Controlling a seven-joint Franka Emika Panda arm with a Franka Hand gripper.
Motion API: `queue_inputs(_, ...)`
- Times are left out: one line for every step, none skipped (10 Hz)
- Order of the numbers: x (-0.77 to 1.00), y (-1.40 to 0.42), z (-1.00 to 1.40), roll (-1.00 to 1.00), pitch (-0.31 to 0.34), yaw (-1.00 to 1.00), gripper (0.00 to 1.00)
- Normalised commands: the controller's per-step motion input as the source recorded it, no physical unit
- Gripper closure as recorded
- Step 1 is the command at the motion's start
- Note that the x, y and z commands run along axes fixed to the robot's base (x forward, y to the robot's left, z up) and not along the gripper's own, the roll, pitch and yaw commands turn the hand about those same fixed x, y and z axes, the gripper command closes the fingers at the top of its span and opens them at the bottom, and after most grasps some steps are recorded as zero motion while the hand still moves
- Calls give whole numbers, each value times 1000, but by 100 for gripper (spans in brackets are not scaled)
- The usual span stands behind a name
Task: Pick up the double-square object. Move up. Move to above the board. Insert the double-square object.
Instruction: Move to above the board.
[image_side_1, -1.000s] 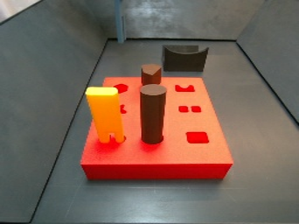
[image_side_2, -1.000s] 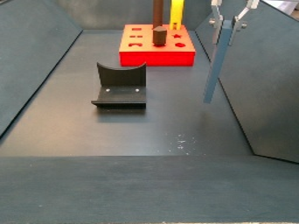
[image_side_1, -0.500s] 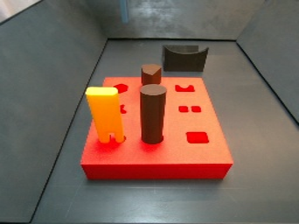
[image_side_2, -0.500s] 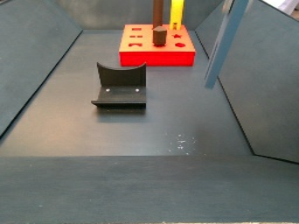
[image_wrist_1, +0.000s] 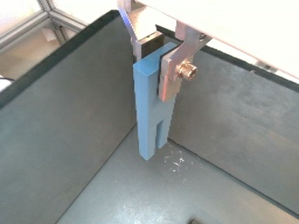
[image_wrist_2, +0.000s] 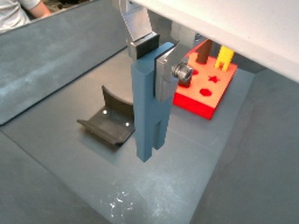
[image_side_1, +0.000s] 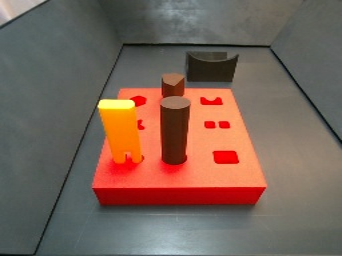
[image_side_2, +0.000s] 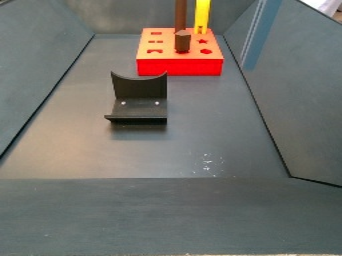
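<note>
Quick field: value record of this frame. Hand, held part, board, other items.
hand: hand, raised above the floor, away from the board, shut on the double-square object
held part: double-square object, upright, legs down, clear of the floor
board: board, red, on the floor
on board: yellow-orange block, two brown pegs
free holes: several, incl. paired square holes
other: dark grey notched block on the floor
</note>
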Motion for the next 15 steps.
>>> queue_inputs(208,-1000,41,484,492,624,100)
queue_inputs(210,-1000,35,502,471,602,100)
queue_inputs(210,-1000,38,412,353,396,100)
queue_inputs(213,-1000,39,239,247,235,100)
queue_inputs(216,-1000,39,164,199,162,100)
queue_inputs(224,-1000,42,77,140,53,100)
queue_inputs(227,-1000,42,49,125,33,100)
queue_inputs(234,-1000,45,4,107,21,100)
queue_inputs(241,-1000,46,-1,108,14,100)
queue_inputs(251,-1000,47,0,118,11,100)
queue_inputs(259,-1000,48,-17,124,7,100)
queue_inputs(269,-1000,53,-3,130,9,100)
queue_inputs(273,-1000,56,-2,125,7,100)
queue_inputs(290,-1000,59,1,123,4,100)
queue_inputs(299,-1000,62,-11,122,5,100)
